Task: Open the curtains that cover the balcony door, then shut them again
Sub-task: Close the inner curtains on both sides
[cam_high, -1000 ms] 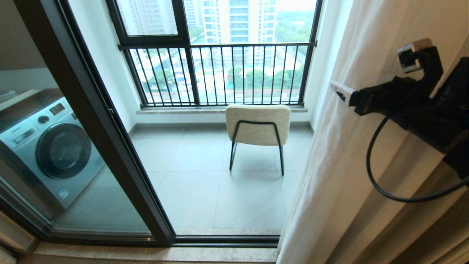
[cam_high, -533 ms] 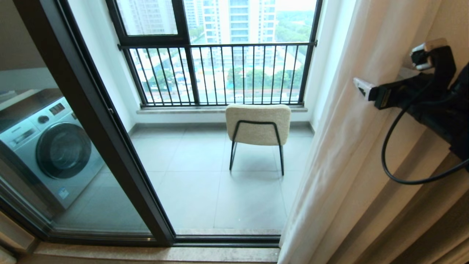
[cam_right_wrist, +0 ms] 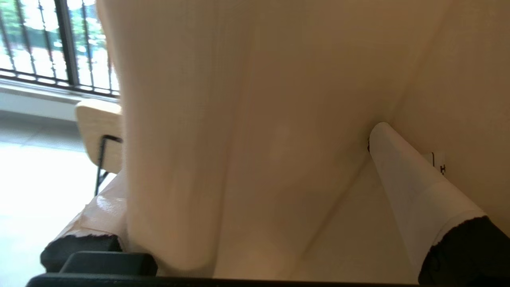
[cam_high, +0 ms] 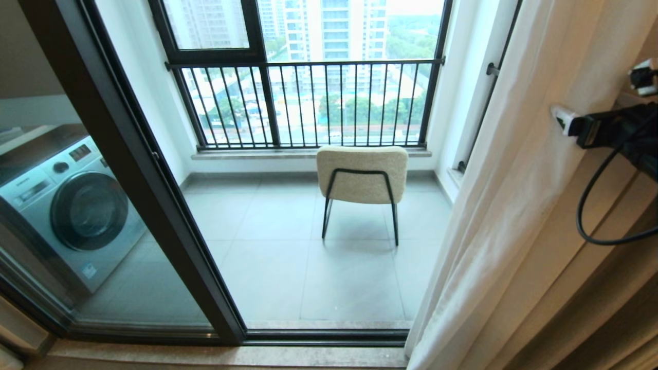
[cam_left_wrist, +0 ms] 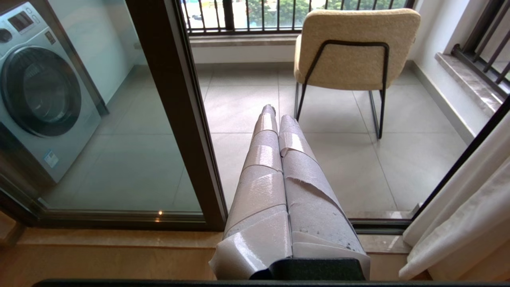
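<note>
Curtains point(cam_high: 519, 205): white sheer fabric, gathered at the right of the doorway, a thick fold of it lying between the wide-spread jaws of the right gripper point(cam_right_wrist: 255, 191). One finger point(cam_right_wrist: 414, 187) presses into the cloth on one side; the other is mostly hidden behind the fold. The jaws are not clamped on anything.
Balcony door point(cam_high: 149, 174): dark frame and glass, well apart from the right jaws, across the opening; the doorway between stands uncovered.
Chair point(cam_high: 362, 174): beyond the doorway on the balcony tiles, far past the jaws.
Washing machine point(cam_high: 72, 205): behind the glass panel, farthest from the working jaws.
Left gripper point(cam_left_wrist: 275, 159): fingers pressed together, empty, pointing toward the doorway, idle.
Handling note: opening looks nearly finished. For the return sweep, keep the fold deep between the fingers, push level along the rail, and move slowly so the cloth slides rather than bunches.
Not seen: curtain rail and hooks, the hem below the right jaws, most of the right arm, any second curtain at the left.
</note>
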Motion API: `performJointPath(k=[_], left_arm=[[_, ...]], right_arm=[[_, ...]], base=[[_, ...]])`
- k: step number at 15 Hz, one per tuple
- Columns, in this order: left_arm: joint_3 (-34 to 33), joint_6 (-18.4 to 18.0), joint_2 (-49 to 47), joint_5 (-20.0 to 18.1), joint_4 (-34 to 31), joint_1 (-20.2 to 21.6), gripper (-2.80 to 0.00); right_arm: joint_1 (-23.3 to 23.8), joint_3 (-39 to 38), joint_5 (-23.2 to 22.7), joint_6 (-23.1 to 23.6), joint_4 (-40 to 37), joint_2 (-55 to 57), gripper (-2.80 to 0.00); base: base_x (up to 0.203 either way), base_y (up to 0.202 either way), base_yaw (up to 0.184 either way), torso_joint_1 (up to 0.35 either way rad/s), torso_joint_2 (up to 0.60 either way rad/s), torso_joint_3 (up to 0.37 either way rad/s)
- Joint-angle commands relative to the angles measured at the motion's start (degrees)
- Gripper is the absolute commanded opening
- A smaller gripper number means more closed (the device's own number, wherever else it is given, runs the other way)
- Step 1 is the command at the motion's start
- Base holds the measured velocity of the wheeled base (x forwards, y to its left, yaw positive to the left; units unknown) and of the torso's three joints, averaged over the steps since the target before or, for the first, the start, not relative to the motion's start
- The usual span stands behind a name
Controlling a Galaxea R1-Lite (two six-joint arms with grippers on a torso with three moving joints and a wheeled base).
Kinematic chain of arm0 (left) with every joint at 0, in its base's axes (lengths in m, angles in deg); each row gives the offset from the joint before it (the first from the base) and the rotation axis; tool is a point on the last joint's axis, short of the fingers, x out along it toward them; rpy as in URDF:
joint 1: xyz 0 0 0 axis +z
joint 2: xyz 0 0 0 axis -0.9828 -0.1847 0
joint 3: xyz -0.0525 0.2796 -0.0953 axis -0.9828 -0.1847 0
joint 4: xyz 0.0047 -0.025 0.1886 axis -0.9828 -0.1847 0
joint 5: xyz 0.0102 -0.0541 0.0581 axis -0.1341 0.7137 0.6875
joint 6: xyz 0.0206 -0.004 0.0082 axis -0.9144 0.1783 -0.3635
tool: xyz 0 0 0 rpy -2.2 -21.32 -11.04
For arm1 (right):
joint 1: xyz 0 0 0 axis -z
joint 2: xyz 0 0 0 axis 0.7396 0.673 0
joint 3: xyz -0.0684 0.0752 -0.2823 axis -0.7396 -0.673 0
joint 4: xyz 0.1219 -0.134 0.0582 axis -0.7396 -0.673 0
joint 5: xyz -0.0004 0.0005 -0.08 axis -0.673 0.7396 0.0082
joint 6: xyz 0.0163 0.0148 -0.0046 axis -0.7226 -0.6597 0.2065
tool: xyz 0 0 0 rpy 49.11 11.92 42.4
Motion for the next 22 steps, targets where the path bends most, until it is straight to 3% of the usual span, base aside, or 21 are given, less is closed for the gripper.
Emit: performJointPath(k=[1,5,12,17,18,22], left_arm=[[0.0,0.0,0.0,0.0,0.0,0.0,-2.80],[0.0,0.0,0.0,0.0,0.0,0.0,-2.80],[0.0,0.0,0.0,0.0,0.0,0.0,-2.80],[0.0,0.0,-0.1,0.0,0.0,0.0,-2.80],[0.0,0.0,0.0,0.0,0.0,0.0,-2.80],[0.0,0.0,0.0,0.0,0.0,0.0,-2.80]], right_arm=[[2.0,0.1,-0.1,-0.1,0.4,-0.1,0.00],[3.7,3.0,-0.2,-4.2,1.4,2.3,0.00],[2.5,10.0,-0.5,-10.2,2.1,7.2,0.00],[1.4,10.0,-0.5,-10.5,5.6,8.4,0.00],[1.3,10.0,-0.5,-10.5,6.4,8.5,-2.80],[1.0,8.9,-0.4,-10.6,10.5,8.3,-2.80]], base=[[0.000,0.000,0.000,0.000,0.00,0.000],[0.000,0.000,0.000,0.000,0.00,0.000],[0.000,0.000,0.000,0.000,0.00,0.000],[0.000,0.000,0.000,0.000,0.00,0.000],[0.000,0.000,0.000,0.000,0.00,0.000],[0.000,0.000,0.000,0.000,0.00,0.000]])
